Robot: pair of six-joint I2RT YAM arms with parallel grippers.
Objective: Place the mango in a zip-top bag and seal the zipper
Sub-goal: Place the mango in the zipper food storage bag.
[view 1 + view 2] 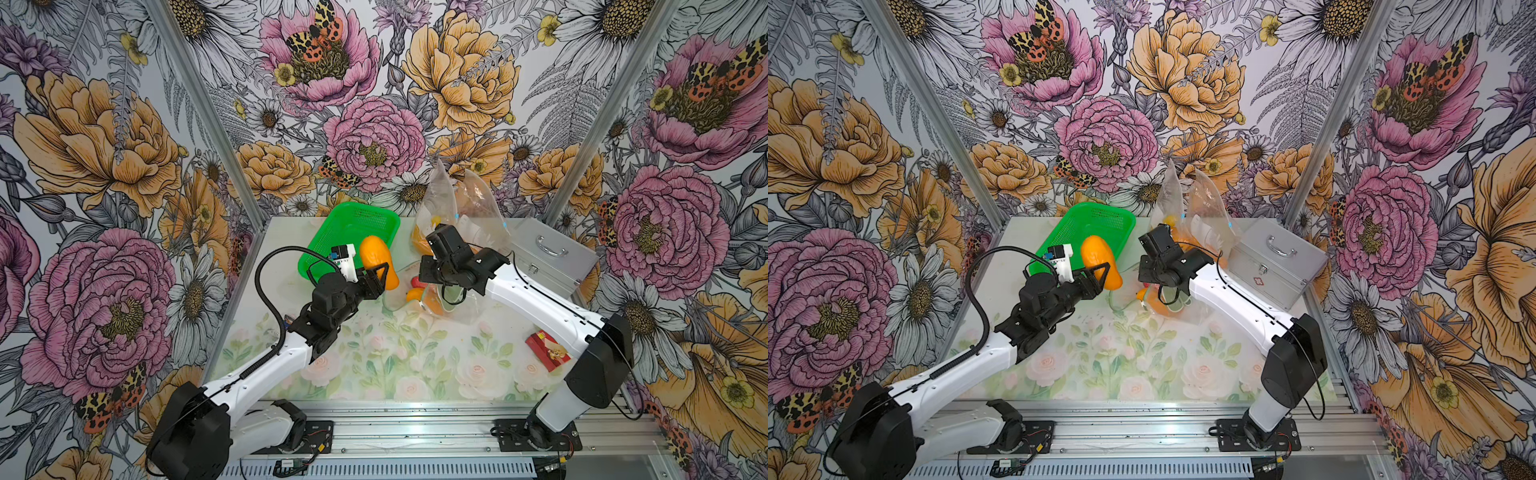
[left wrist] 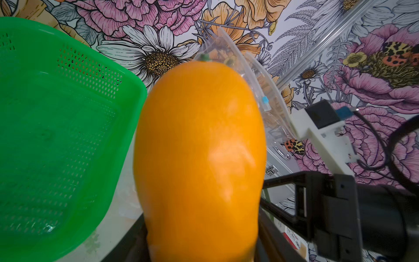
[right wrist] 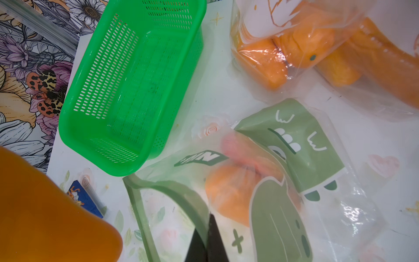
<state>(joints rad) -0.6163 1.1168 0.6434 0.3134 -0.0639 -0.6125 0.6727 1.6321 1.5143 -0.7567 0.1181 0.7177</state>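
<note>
We see the left gripper [image 1: 1103, 271] clasping an orange mango [image 1: 1096, 255] just in front of the green basket [image 1: 1100, 216]. The right gripper [image 1: 1154, 289] points down at the zip-top bag [image 1: 1177, 309] lying on the table [image 1: 1100, 365], its jaws hidden from us. A silver case [image 1: 1277, 262] stands nearby.

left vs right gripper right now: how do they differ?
Left gripper has its jaws spread around the mango; right gripper is pinched shut on the green-printed bag's rim. Left sits by the basket; right is over its bag, which lies on the table with something orange inside. Shared: both hold something.
</note>
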